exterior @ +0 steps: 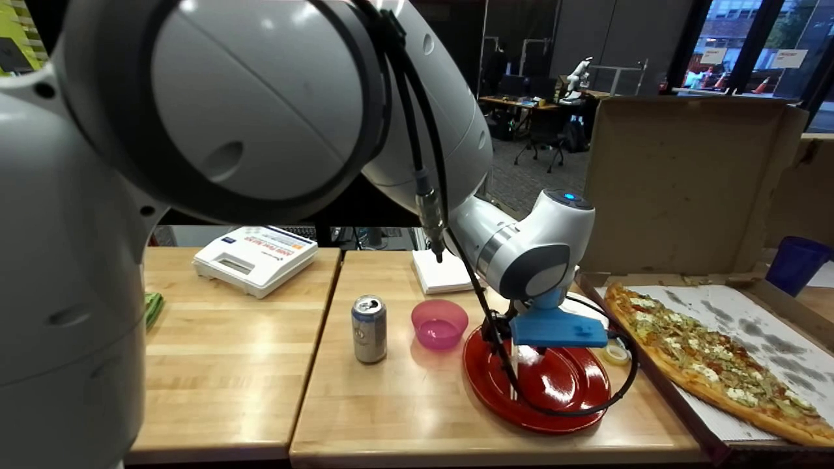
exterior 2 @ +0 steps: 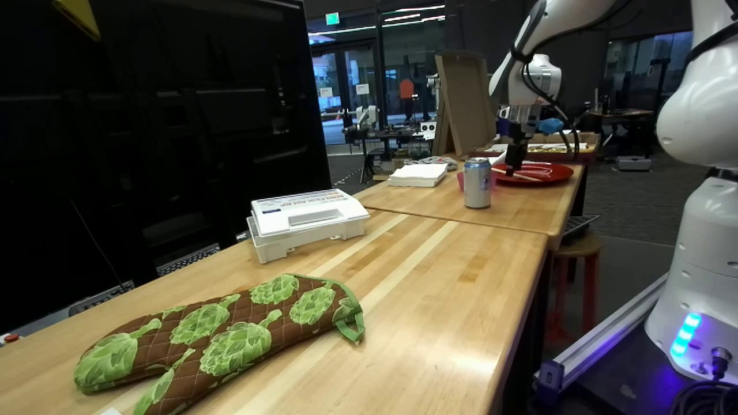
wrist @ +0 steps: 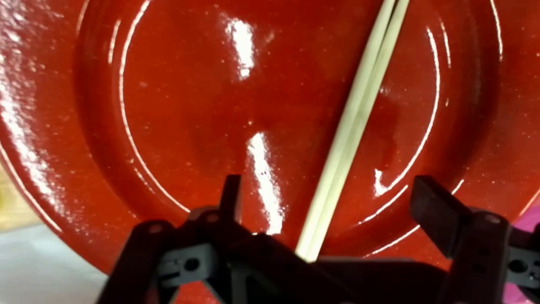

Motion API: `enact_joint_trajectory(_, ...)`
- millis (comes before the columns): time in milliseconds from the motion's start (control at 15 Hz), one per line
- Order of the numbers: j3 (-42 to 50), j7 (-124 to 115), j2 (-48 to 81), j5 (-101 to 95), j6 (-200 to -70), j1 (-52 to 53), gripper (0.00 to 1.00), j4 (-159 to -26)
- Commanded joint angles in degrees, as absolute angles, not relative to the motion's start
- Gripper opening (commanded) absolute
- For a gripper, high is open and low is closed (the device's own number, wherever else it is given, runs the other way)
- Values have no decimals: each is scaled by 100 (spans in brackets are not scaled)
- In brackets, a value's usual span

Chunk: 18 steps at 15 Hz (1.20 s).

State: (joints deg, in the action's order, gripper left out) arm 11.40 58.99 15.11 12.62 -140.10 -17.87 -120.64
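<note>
Wooden desk (exterior: 404,417): red plate (wrist: 190,105) on top, chopsticks (wrist: 353,122) lying on plate; gripper (wrist: 325,190) over plate, jaws apart; pink bowl (exterior: 440,327) beside plate.

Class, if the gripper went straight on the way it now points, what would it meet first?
Probably the red plate: the gripper points down at it, jaws open. In the wrist view the chopsticks show between its fingers, so these would likely land on either side, though depth is hard to judge.
</note>
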Motion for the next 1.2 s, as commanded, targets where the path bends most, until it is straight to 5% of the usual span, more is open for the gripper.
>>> enact_joint_trajectory(0, 1063, 5775, 1368, 1040, -14135, -1817, 100, -12187)
enact_joint_trajectory(667, 995, 5627, 1457, 888, -14055, -1775, 98, -12060)
enact_joint_trajectory(733, 1002, 5588, 1470, 855, -14040, -1773, 76, -12038)
enact_joint_trajectory(1133, 1000, 5441, 1483, 704, -13986, -1780, 51, -11980)
